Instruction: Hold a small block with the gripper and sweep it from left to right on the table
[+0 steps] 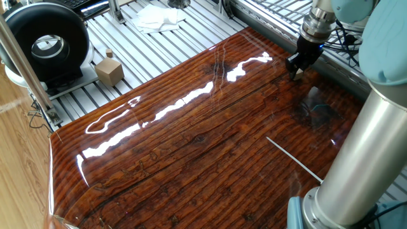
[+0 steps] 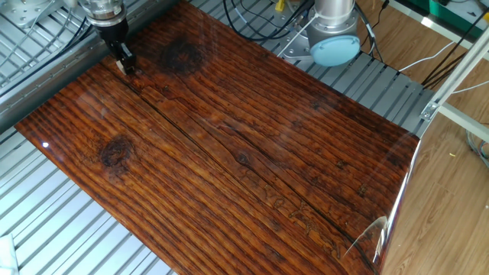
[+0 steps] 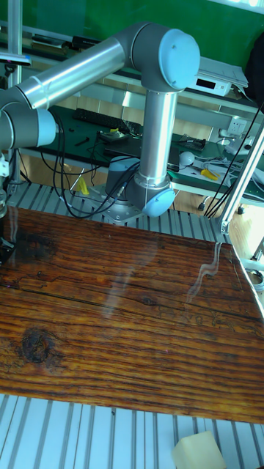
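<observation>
The small block is a tiny pale cube pinched at the tips of the black gripper, which is shut on it. It sits low on the glossy reddish-brown table, near the far right corner in this view. From the other side, the gripper and block stand at the table's upper left corner. In the tall view only a dark sliver of the gripper shows at the left edge of the table, and the block is hidden.
A larger tan cube with a separate small block by it rests on the slatted aluminium frame beside a black round device and a white cloth. The arm's base and cables stand behind the table. The arm's thick link fills the right foreground.
</observation>
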{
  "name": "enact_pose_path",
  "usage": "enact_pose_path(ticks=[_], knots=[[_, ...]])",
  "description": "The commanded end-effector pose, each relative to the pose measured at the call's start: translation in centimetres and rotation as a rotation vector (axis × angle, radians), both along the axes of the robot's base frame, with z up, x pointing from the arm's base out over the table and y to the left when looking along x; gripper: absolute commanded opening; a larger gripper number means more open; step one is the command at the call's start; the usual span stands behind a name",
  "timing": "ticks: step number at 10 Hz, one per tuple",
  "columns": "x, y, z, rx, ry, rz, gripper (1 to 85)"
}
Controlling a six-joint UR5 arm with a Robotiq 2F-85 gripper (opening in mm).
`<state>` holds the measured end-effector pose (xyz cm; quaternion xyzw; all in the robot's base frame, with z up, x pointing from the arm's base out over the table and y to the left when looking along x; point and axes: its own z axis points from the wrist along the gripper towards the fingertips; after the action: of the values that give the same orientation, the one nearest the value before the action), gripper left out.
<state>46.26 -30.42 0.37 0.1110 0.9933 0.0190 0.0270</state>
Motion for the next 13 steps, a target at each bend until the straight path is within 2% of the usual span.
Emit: enact_pose_path(ticks=[1, 7, 13], knots=[[0.26, 0.32, 0.21, 0.022, -0.014, -0.009, 1.0], [0.64, 0.45, 0.1, 0.038, -0.034, -0.006, 1.0], [0.43, 0.39, 0.22, 0.034, -0.024, -0.014, 1.0]])
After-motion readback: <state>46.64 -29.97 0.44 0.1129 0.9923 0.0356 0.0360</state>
